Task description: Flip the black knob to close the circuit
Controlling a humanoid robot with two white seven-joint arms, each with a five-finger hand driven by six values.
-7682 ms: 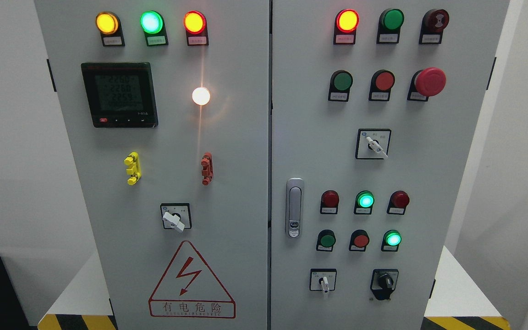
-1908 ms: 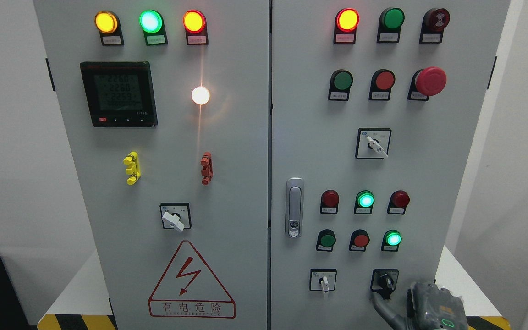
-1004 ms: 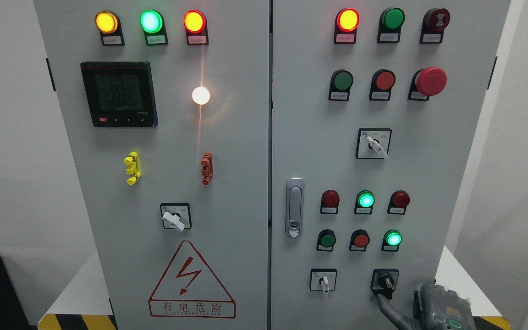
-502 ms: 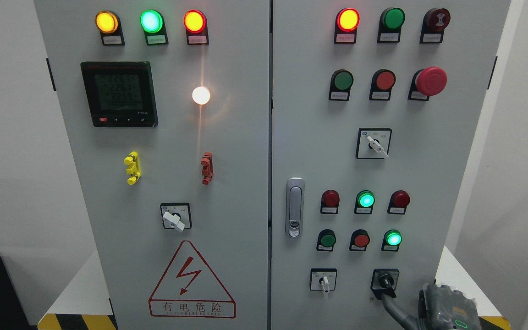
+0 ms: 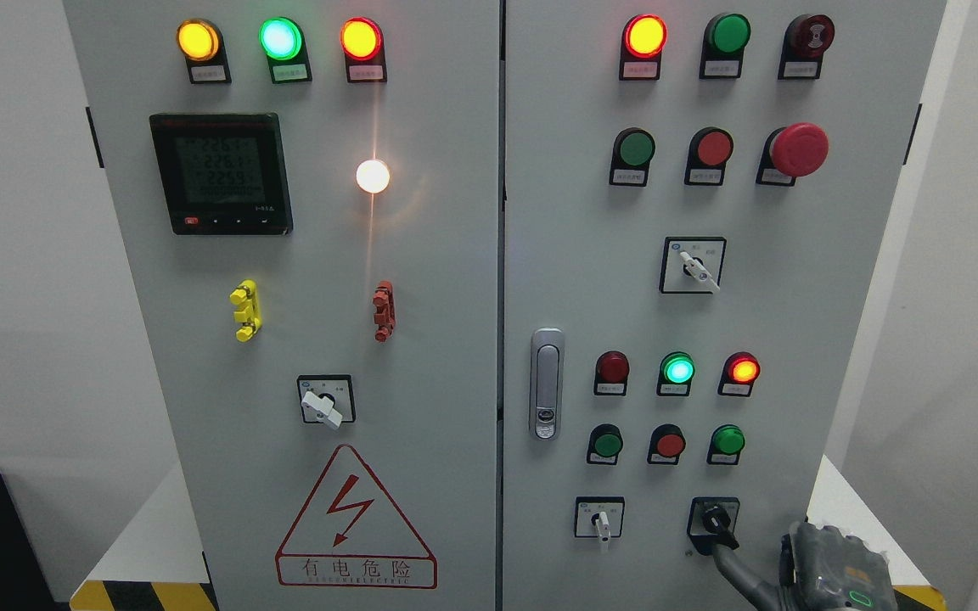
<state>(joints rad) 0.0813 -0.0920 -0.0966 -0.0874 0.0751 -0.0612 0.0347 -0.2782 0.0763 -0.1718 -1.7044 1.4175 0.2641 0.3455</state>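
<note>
The black knob [image 5: 715, 518] sits in a black square plate at the lower right of the grey cabinet's right door [image 5: 574, 255]. Its pointer is turned toward the lower right. My right hand [image 5: 829, 570] comes up from the bottom right corner. One grey finger [image 5: 733, 563] stretches up and left, and its tip touches the knob's lower right side. The hand holds nothing. Above the knob, the red lamp [image 5: 743, 370] glows and the green lamp [image 5: 727, 441] under it is dark. My left arm does not show.
A white selector switch [image 5: 600, 519] sits left of the knob, and a silver door handle [image 5: 546, 383] is by the door seam. A red mushroom stop button [image 5: 798, 150] juts out at the upper right. Yellow-black floor tape [image 5: 145, 596] marks the cabinet's foot.
My right hand rose from the bottom edge and its finger pushed the knob, whose pointer swung toward the lower right. The right red lamp lit and the green lamp below it went dark.
</note>
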